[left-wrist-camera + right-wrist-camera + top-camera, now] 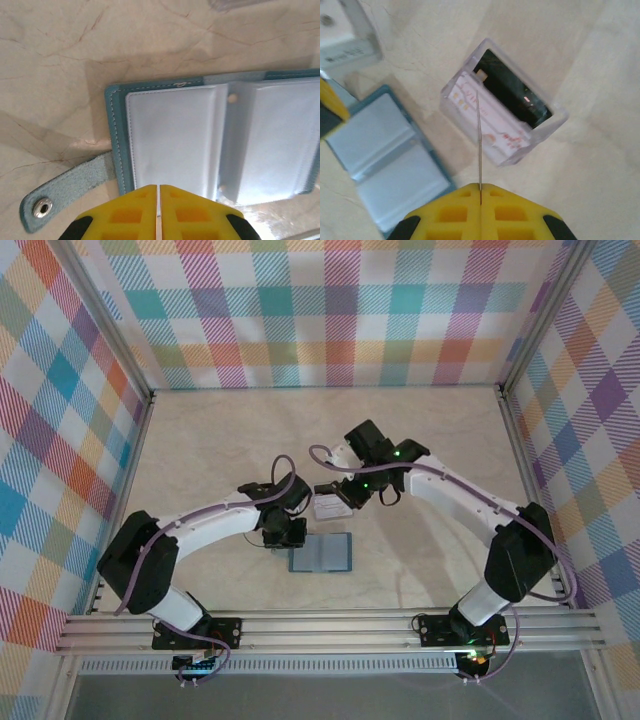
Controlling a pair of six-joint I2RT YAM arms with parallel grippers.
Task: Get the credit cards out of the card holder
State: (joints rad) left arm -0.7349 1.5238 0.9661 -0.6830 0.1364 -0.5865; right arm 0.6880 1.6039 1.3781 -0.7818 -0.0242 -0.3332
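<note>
Marbled table (200,440), plaid walls (330,310), open card holder (321,553)

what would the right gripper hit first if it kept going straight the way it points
Likely the clear box with the whitish-pink card and dark card, dead ahead of the right gripper. The thin card it pinches edge-on would touch first; depth unclear.

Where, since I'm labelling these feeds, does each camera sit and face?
Top external: above and behind both arms, looking down on the table; the arms show whole.
Left wrist: on the left arm, looking down on the open card holder; the left gripper, shut, shows.
Right wrist: looking down on a clear box holding cards; the right gripper pinches a thin card.
Shared: the card holder.
</note>
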